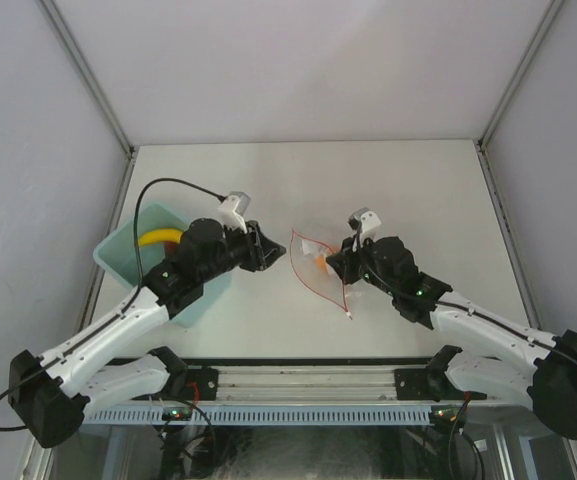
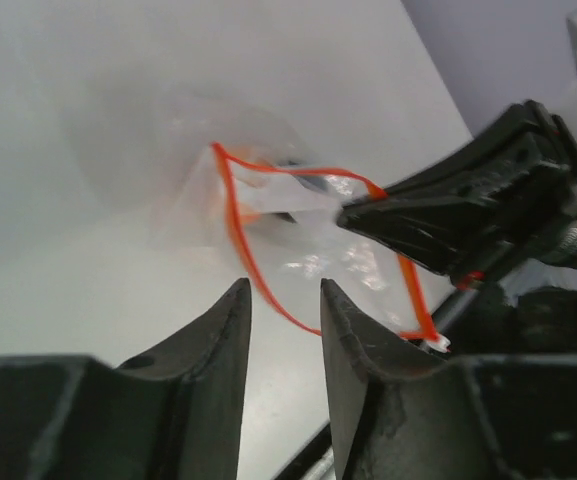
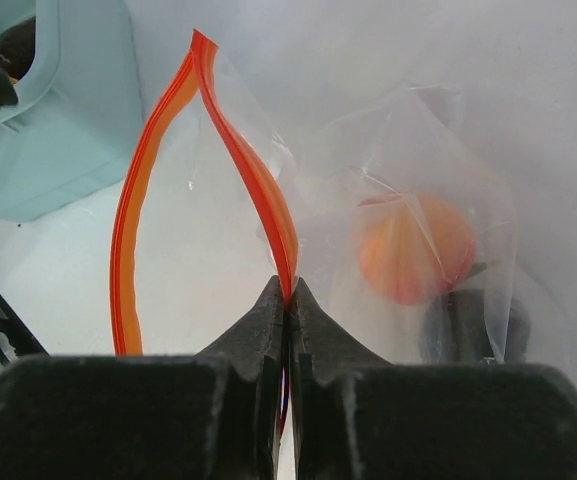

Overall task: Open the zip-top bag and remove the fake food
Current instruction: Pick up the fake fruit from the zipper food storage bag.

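**A:** Start at the left. What sits at nine o'clock?

**B:** A light blue bin (image 1: 128, 265), close to the left edge of the table (image 1: 408, 180), with a yellow banana (image 1: 158, 237) lying in it. The left arm crosses over its near corner.

**A:** And that arm's tool?

**B:** The left gripper (image 1: 266, 250) has its jaws apart with nothing between them. It points toward three o'clock at the zip-top bag (image 1: 316, 262), near it, and I can't see any contact.

**A:** Where exactly is the bag?

**B:** Mid-table, with its mouth gaping toward nine o'clock. The right gripper (image 1: 336, 264) holds it at its three o'clock side, jaws pressed together on one lip of the red-orange zip strip (image 3: 128, 250). The white slider (image 1: 349, 317) hangs at the six o'clock end.

**A:** How will it handle?

**B:** I'd expect thin, limp, slippery film that weighs almost nothing. The strip looks like the only stiff part, so I'd take the free lip about halfway along. Pinching the film itself would likely slip or crumple.

**A:** And what's inside?

**B:** An orange-peach fruit (image 3: 415, 247) with a dark piece (image 3: 468, 325) at its five o'clock. The fruit is round and probably light, so it may roll once it's out.

**A:** Room to move?

**B:** There's open table toward twelve o'clock. It's tight between the two grippers, with the bin behind at nine.
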`<state>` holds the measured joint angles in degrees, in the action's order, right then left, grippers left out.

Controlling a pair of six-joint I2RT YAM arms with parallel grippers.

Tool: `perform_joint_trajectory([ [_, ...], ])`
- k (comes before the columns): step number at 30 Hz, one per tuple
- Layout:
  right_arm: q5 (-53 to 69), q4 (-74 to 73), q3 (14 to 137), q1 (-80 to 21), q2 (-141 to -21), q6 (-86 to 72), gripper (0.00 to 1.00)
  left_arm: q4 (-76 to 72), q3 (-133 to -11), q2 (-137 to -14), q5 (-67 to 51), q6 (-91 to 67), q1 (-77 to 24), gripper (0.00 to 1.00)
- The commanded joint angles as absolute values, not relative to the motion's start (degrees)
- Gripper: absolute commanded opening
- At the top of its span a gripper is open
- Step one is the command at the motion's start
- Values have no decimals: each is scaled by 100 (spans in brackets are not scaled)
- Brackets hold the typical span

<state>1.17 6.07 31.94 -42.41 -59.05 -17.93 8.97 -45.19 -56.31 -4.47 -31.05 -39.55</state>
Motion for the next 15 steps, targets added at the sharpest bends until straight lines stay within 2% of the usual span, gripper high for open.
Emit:
perform_joint_trajectory([
  [1, 220, 981, 3257, -4271, -5960, -1986, 0, 219, -4239, -5638, -1706, -3790, -3952, 35],
  [5, 272, 1030, 3260, -4271, -6032, -2020, 0, -443, -4223, -5878, -2085, -4238, -4243, 25],
  [11, 333, 1029, 3296, -4271, -6073, -2013, 0, -892, -4337, -6677, -1806, -4234, -4456, 21],
  [15, 372, 993, 3294, -4250, -6033, -1989, 0, -554, -4592, -7396, -1569, -3754, -4441, 19],
])
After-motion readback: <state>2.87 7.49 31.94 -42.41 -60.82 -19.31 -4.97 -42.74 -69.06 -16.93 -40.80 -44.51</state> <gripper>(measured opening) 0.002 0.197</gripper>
